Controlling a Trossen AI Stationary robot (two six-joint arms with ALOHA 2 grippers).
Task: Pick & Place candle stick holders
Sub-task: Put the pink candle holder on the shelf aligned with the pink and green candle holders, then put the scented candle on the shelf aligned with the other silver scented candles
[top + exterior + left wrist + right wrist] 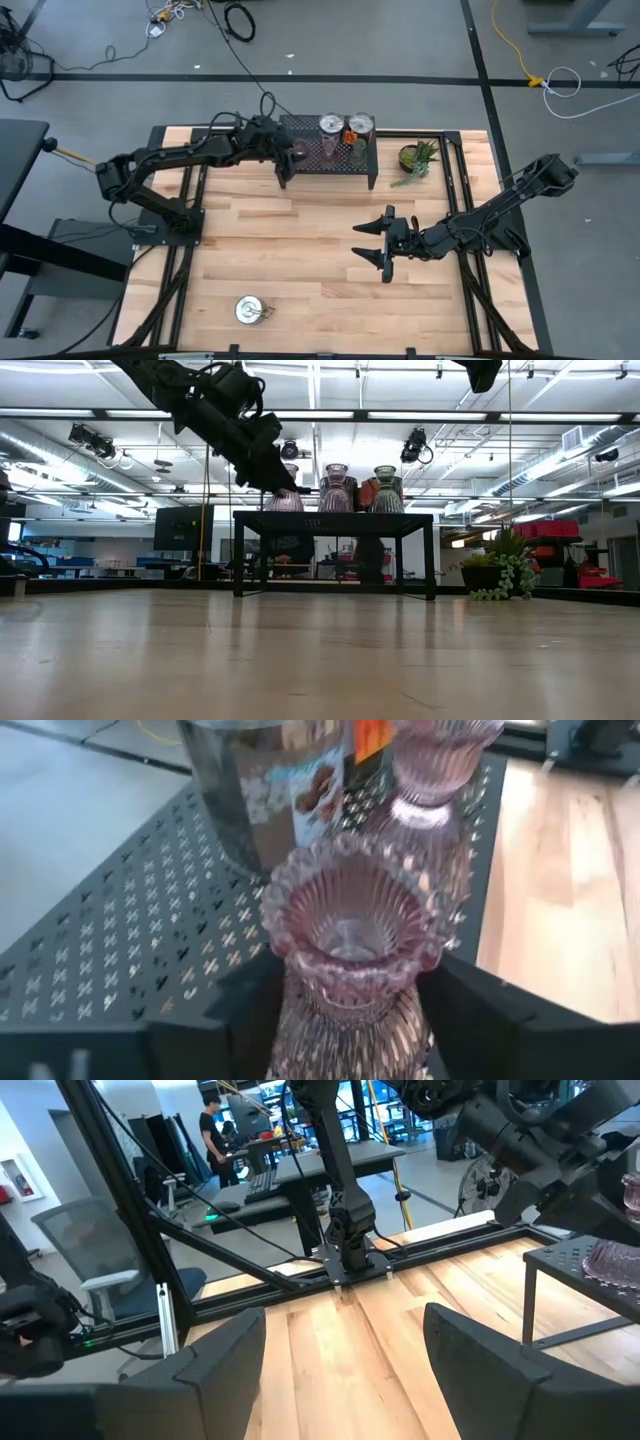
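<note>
My left gripper [288, 153] reaches over the left end of the black mesh rack [312, 166] and is opening around a pinkish glass holder [350, 945]. On the rack behind it stand a second pinkish glass holder [328, 148], an olive-green glass one [357, 151], a silver round one [330, 124] and a silver one with an orange part [358, 125]. A third silver holder [250, 310] stands on the table near its front edge. My right gripper [378, 245] is open and empty over the middle of the table. My left gripper has the pinkish glass holder's ribbed lower body [300, 1030] between its two fingers [235, 1015], below the scalloped rim. The fingers come slanting down from the table's left. The holder is upright, its base at the rack's top [287, 503]; whether it is lifted clear I cannot tell.
A spiky green potted plant [415, 160] stands right of the rack. The wood between the rack and the table's near edge is bare apart from my right arm and a silver holder. A person [212, 1125] stands in the room beyond the table.
</note>
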